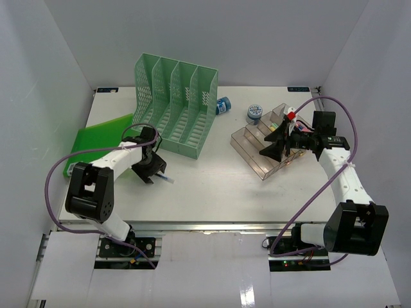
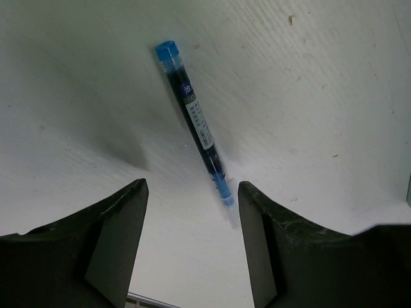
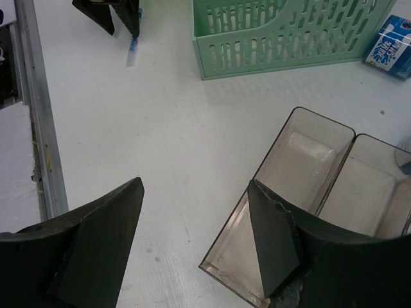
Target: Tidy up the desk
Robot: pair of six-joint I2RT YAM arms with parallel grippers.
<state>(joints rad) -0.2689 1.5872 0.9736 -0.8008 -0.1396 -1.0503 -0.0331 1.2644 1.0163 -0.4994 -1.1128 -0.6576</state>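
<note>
Blue pen (image 2: 196, 125), flat on the desk (image 1: 212, 186) beneath your left arm: centre your left gripper (image 2: 191, 186), wide open and empty, square across its barrel before closing; right gripper (image 3: 196, 186) open, empty, over the clear tray (image 3: 308, 147).

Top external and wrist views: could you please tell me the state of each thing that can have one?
Blue pen: lying flat on the desk, ungripped.
Left pincer: open, over the pen's near end.
Right pincer: open, empty.
Green file rack: upright.
Clear tiered tray: near compartments empty.
Green folder: closed, lying flat.
</note>
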